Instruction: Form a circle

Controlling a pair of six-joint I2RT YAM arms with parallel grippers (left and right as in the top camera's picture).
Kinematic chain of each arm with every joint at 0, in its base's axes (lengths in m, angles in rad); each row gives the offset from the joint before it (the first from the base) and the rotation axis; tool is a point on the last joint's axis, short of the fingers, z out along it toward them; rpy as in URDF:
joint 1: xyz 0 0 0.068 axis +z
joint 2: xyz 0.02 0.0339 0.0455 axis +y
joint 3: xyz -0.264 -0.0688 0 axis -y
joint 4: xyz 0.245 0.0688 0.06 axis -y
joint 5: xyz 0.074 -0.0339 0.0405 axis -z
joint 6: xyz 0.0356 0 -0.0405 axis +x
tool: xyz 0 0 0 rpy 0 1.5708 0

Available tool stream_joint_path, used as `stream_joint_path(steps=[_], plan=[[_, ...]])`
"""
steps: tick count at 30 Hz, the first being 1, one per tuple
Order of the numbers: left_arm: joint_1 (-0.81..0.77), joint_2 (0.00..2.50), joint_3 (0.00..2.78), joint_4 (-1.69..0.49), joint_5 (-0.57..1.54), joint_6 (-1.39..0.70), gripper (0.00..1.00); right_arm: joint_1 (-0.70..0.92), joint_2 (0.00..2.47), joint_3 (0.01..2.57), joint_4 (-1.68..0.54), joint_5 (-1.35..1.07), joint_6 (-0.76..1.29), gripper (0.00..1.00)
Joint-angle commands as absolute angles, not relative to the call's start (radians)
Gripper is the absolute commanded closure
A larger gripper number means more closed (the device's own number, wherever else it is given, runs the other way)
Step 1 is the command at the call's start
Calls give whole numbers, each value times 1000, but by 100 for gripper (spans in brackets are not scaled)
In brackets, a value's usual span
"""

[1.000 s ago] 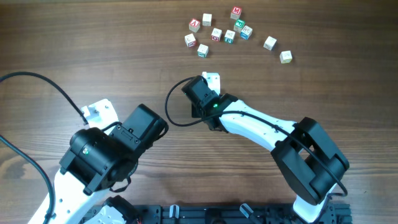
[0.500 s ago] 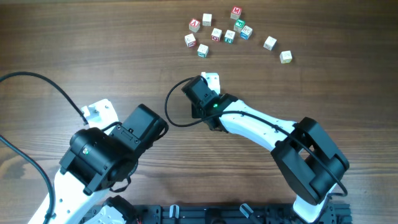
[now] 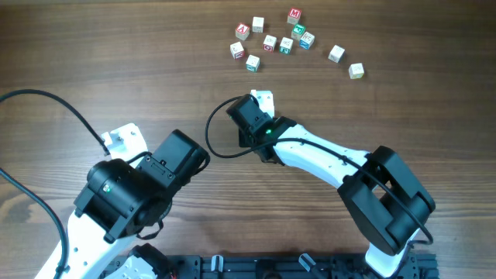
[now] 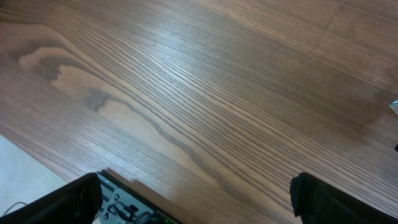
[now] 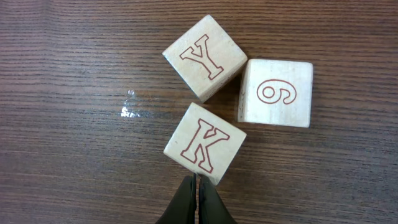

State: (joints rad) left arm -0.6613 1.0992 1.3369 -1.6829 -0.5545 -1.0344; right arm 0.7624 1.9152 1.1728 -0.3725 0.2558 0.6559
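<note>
No circle shows in any view. In the right wrist view three pale wooden cubes lie in a tight group: Y (image 5: 205,57), 6 (image 5: 275,93) and K (image 5: 204,142). My right gripper (image 5: 196,182) is shut with nothing between its fingers, and its tips touch the near edge of the K cube. In the overhead view the right gripper's white camera mount (image 3: 265,98) peeks out beyond the right arm (image 3: 310,151). My left gripper (image 4: 196,196) stands open over bare wood, holding nothing.
Several more letter cubes are scattered at the far middle of the table, from a red-lettered one (image 3: 242,31) across to a lone one (image 3: 356,70). The left arm (image 3: 139,186) sits near the front left. The table edge (image 4: 37,163) shows below the left gripper.
</note>
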Motion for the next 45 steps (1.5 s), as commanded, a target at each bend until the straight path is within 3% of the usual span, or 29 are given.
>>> stream_joint_path(steps=[1,45], plan=[[-663,1095,1334,-1684,-560,-1048,0,765,1941,1176,-371,265,647,95],[-663,1095,1334,-1684,-560,-1048,0,765,1941,1176,-384,269,646,95]])
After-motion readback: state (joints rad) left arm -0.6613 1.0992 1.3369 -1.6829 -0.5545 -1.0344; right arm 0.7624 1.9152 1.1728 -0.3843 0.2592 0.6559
